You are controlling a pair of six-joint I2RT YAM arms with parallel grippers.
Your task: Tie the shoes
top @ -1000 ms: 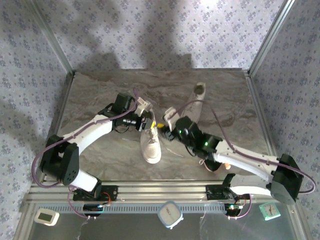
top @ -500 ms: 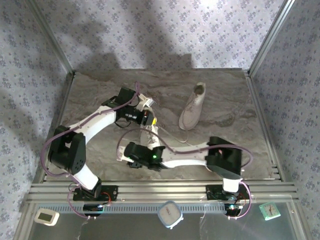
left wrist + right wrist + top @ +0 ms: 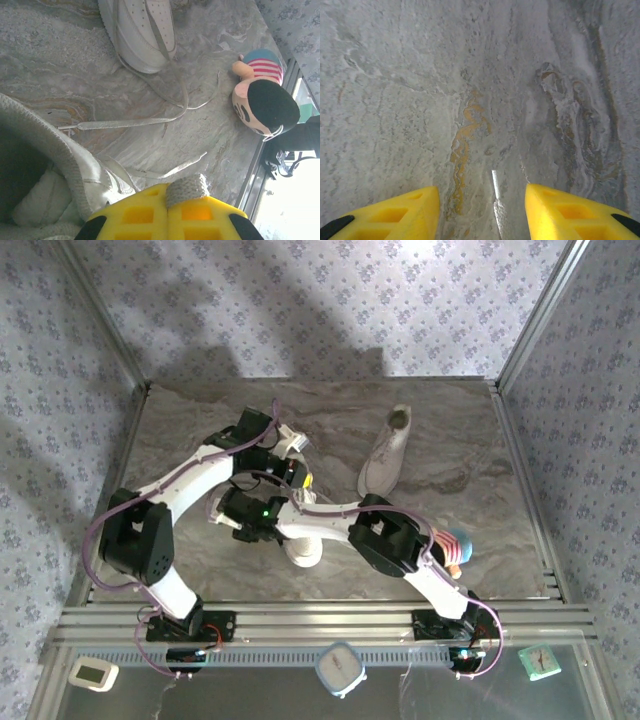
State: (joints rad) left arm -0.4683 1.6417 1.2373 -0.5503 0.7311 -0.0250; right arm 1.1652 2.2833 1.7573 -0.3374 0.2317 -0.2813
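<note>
Swinging across the near sneaker (image 3: 303, 550), the right gripper (image 3: 482, 210) is now hovering over the marble tabletop (image 3: 420, 75) on that shoe's left side, its jaws standing apart with a white lace end between them. A second ago it was working between this shoe and the far sneaker (image 3: 388, 455). Its sweep is also leaving the plush toy (image 3: 262, 100) uncovered near the right arm's base.

Meanwhile the left gripper (image 3: 167, 220) has barely shifted. It is pinching a flat white lace end (image 3: 187, 187) tight between its yellow fingers, just beside the near sneaker's collar. The far sneaker is lying well apart toward the back right, with its loose laces (image 3: 150, 120) trailing over the table.

Judging by this, the step in hand is crossing the near shoe's laces. To do it well, the left arm should be keeping its lace taut and raised. The right should be staying low to close on the lace end between its jaws rather than on bare stone. Slack risks the pinched lace slipping out.
</note>
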